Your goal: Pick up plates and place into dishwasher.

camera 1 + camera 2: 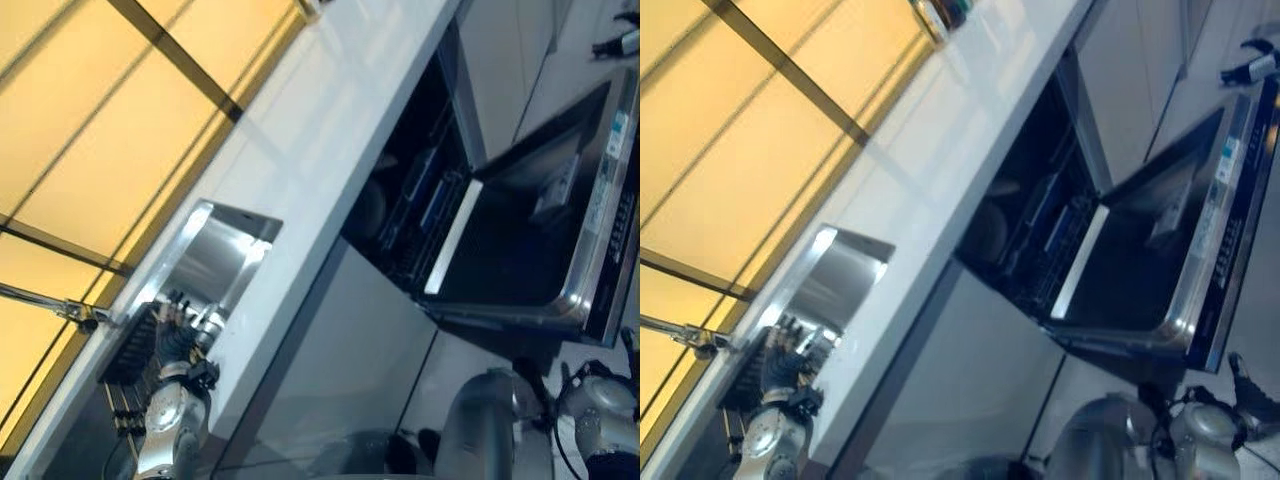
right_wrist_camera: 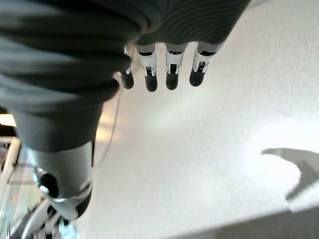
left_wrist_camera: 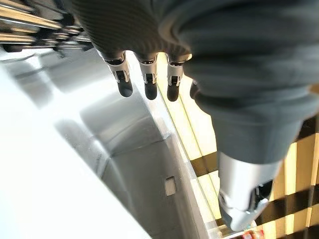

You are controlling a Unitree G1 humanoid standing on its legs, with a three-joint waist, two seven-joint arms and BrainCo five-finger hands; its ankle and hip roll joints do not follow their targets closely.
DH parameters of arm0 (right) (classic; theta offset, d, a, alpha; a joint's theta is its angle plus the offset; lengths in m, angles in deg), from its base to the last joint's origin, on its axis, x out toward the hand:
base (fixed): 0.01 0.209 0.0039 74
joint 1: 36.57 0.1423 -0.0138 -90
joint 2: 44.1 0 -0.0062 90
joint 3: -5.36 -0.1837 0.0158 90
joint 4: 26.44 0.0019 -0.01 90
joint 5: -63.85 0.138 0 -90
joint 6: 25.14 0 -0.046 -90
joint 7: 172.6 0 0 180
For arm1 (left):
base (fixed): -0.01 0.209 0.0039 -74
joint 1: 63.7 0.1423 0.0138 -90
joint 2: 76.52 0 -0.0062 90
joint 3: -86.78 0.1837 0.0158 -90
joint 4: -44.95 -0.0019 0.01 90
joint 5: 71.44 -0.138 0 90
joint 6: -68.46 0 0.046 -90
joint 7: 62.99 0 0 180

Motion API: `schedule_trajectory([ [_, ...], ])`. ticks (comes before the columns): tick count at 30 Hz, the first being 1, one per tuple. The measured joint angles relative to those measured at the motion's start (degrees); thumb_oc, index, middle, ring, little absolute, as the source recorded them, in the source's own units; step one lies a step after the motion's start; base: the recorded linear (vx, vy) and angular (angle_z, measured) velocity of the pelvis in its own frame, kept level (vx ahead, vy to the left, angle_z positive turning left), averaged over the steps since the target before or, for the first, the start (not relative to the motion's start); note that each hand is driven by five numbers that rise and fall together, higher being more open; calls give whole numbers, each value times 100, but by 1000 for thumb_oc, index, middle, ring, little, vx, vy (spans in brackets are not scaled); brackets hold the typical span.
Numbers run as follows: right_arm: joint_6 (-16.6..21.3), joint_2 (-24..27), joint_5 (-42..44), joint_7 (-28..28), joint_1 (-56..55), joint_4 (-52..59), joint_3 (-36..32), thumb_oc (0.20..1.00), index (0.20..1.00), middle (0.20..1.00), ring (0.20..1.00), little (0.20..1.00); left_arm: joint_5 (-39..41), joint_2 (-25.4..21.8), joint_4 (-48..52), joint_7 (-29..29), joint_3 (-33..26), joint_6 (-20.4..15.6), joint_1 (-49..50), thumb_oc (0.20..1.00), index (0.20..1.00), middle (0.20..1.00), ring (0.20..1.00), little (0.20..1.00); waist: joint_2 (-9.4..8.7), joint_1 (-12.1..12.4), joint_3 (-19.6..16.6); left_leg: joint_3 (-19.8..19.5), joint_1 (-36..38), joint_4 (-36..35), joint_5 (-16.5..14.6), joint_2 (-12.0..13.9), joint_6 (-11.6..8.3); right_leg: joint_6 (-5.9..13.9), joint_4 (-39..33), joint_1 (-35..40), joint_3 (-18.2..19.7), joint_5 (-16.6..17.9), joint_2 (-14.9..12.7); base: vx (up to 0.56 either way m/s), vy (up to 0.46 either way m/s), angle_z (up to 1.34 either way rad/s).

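**Sink, bench and open dishwasher: items in view**

- Bench (image 1: 330,130): long white top running diagonally through the head views, glossy, with a yellow panelled wall behind it.
- Sink (image 1: 215,255): stainless basin sunk into the bench at its near end; the left wrist view shows its bare steel walls and floor (image 3: 144,164).
- Dish rack (image 1: 130,345): dark ribbed rack at the near edge of the sink, just beside the left hand. Whether it carries plates cannot be told.
- Dishwasher (image 1: 520,250): under the bench, door dropped open toward the floor; dark racks (image 1: 420,215) visible inside the cavity. No plate can be made out with certainty there.
- Left hand (image 1: 180,335): raised at the sink, beside the dish rack. In its wrist view the fingers (image 3: 147,82) hang straight and relaxed over the basin, thumb apart, holding nothing.
- Right hand (image 2: 164,64): fingers (image 2: 172,74) straight and side by side above a plain white surface, touching nothing, empty.
- Bottle (image 1: 935,15): small item standing at the far end of the bench.
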Motion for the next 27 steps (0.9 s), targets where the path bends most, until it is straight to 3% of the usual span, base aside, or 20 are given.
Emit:
schedule_trajectory([
  [5,-67,381,660,-889,903,-540,385,1000,1000,1000,1000,1000,228,-429,234,-173,-14,-205,-253,1000,1000,1000,1000,1000,-34,43,85,-54,-763,353,2,2,5,1,174,-697,60,1,41,-81,-37,0],
  [8,-182,412,1296,-1373,1205,-711,449,1000,1000,1000,1000,1000,326,-640,338,-234,-15,-202,-303,1000,1000,1000,1000,1000,-145,34,175,-76,-886,611,4,35,9,-88,494,-865,84,-56,50,-4,-9,-1],
  [12,-219,517,1879,-2412,1338,-1088,643,1000,1000,1000,1000,1000,325,-619,363,-241,-3,-184,-349,1000,1000,1000,1000,1000,-152,178,181,-247,-979,519,-6,-11,-8,-80,388,-933,48,-47,157,-10,-17,-15],
  [13,-275,518,1949,-2605,1337,-1090,688,1000,1000,1000,1000,1000,326,-637,362,-244,-5,-180,-343,1000,1000,1000,1000,1000,-152,189,181,-273,-990,522,-3,21,-1,-113,474,-950,45,-52,199,-26,-26,-9],
  [14,-295,468,2019,-2777,1334,-1089,754,1000,1000,1000,1000,1000,342,-706,368,-243,-7,-183,-341,1000,1000,1000,1000,1000,-188,180,210,-267,-995,589,1,62,-1,-333,874,-919,63,-216,235,-37,-37,10],
  [15,-323,476,2075,-3071,1347,-1050,898,1000,1000,1000,1000,1000,422,-751,365,-237,2,-182,-368,1000,1000,1000,1000,1000,-214,157,231,-295,-1048,649,-4,28,-25,-428,1090,-877,74,-300,262,-40,-46,21],
  [18,-404,468,2098,-3854,1476,-967,1315,1000,1000,1000,1000,1000,457,-754,367,-219,58,-186,-464,1000,1000,1000,1000,1000,-220,157,235,-8,-1007,874,-148,-138,-227,-426,1001,-933,-20,-302,223,-36,-52,17],
  [19,-413,428,2130,-3955,1476,-907,1378,1000,1000,1000,1000,1000,456,-802,399,-186,29,-194,-465,1000,1000,1000,1000,1000,-205,164,224,4,-829,662,-188,-165,-116,-435,1033,-947,-105,-297,262,-49,-61,-9],
  [20,-420,394,2132,-4070,1480,-834,1444,1000,1000,1000,1000,1000,457,-819,381,-172,-9,-198,-531,1000,1000,1000,1000,1000,-227,228,242,-122,-853,599,-146,-233,207,-490,1036,-961,-130,-268,262,-56,-63,-20],
  [23,-467,371,2122,-4461,1492,-566,1565,1000,1000,1000,1000,1000,462,-898,313,-81,-36,-201,-588,1000,1000,1000,1000,1000,-230,233,244,-211,-962,599,-82,-225,160,-598,928,-968,-250,-159,242,-56,-67,4],
  [27,-510,389,2022,-4816,1498,-190,1805,1000,1000,1000,1000,1000,476,-888,261,3,-36,-197,-640,1000,1000,1000,1000,1000,-236,334,248,-271,-957,441,-47,-177,102,-599,766,-926,-401,-161,287,-36,-64,6],
])
